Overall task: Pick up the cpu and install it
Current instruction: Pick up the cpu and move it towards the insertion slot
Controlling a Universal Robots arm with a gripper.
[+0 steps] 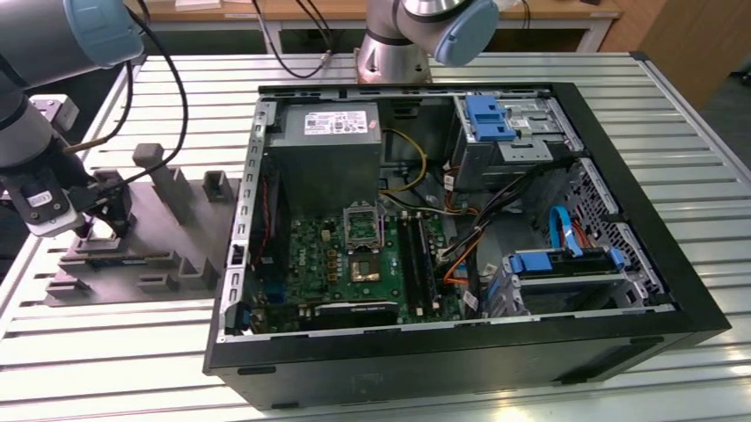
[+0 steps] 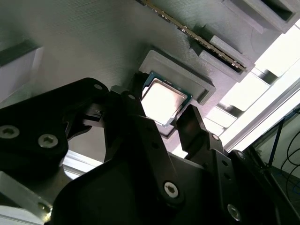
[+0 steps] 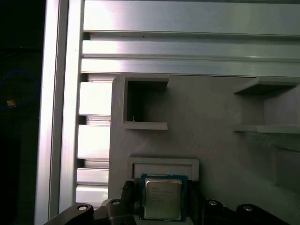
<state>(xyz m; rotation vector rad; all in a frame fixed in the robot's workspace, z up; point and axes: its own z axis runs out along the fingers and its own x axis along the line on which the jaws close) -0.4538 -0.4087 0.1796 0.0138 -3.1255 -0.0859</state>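
The gripper (image 2: 158, 111) is partly open and stands astride the cpu (image 3: 161, 199), which lies in a pocket near the edge of the grey fixture plate (image 1: 164, 230). I judge the chip light, stiff and fragile, so take it by opposite side edges.

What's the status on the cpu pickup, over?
Gripper low at the cpu. Chip sits in its pocket on the grey holder, beside the computer case. Nothing lying across it.

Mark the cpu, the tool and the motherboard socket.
cpu (image 3: 161, 199), first wrist view, middle of metal top.
tool (image 2: 161, 107), second wrist view, its grasp centre.
socket (image 1: 361, 221), exterior view, dark centre.
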